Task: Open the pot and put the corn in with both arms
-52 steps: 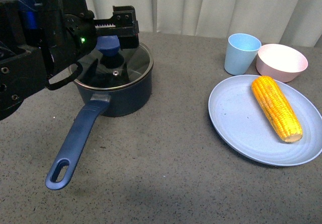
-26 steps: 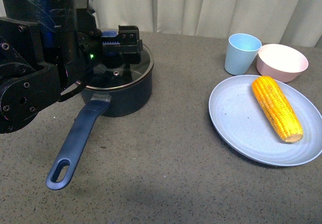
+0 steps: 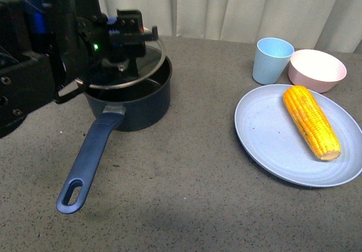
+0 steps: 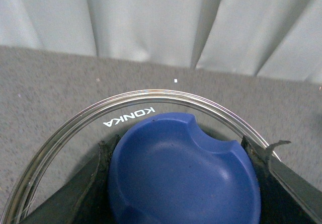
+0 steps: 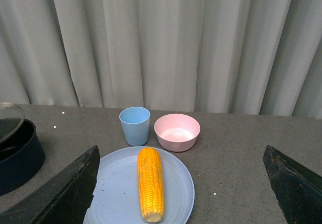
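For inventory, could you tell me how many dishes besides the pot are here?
3: a blue cup, a pink bowl beside it, and a blue plate holding the corn. The left arm may hide more.

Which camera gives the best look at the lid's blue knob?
The left wrist view: the knob fills it, gripped on both sides. In the front view the left gripper hides it; the right wrist view catches only the lid's edge.

Left claw (image 4: 178, 183) clamps the lid knob (image 4: 171, 156); right claw (image 5: 181, 194) gapes open.
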{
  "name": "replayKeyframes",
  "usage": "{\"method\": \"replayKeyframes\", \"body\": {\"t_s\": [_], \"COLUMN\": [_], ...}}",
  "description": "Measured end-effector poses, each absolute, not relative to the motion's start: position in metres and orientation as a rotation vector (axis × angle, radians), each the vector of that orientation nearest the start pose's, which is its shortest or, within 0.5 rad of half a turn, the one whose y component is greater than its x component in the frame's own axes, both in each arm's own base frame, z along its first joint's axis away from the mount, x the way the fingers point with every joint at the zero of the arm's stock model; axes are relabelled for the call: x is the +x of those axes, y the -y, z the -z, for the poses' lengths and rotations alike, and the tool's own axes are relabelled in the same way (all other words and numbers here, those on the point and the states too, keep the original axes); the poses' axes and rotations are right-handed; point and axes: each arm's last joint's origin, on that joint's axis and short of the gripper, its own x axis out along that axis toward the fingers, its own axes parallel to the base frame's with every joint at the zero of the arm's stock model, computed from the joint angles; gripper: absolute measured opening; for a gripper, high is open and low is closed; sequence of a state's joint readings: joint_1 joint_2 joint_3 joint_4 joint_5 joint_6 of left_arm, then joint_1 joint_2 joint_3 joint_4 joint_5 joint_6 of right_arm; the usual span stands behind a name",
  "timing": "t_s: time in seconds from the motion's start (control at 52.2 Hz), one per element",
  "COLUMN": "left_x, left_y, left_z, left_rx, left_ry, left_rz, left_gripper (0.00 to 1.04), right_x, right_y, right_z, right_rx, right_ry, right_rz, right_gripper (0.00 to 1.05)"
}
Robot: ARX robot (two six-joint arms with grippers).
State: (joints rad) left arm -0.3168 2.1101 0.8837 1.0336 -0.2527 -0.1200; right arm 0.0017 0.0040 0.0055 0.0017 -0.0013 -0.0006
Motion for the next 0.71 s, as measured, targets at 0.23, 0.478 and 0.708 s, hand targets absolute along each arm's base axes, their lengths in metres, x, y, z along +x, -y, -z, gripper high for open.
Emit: {"method": "replayKeyframes", "body": {"t_s": [0.23,0.478,0.708], "left_x": [0.366,0.357,0.358], "left_y": [0.044,-0.028,-0.037], "left_z": [-0.115,-0.084,-0.045], "left_rx": [-0.074,-0.093,-0.13], "left_ry": [-0.075,-0.14,-0.227], "left_rz": [-0.097,-0.222,-0.228], "left_gripper": [0.62,0.62,0.62], "right_x": [0.098,0.098,0.098], "right_y": [0.0,0.0,0.0], "right_z": [-0.165,-0.165,-0.165], "right_rx": [-0.001,-0.001,-0.001], "right_ry": [0.003,0.003,0.003], "right_rz": [-0.003,-0.003,-0.003], "right_gripper": [0.95,0.95,0.95]}}
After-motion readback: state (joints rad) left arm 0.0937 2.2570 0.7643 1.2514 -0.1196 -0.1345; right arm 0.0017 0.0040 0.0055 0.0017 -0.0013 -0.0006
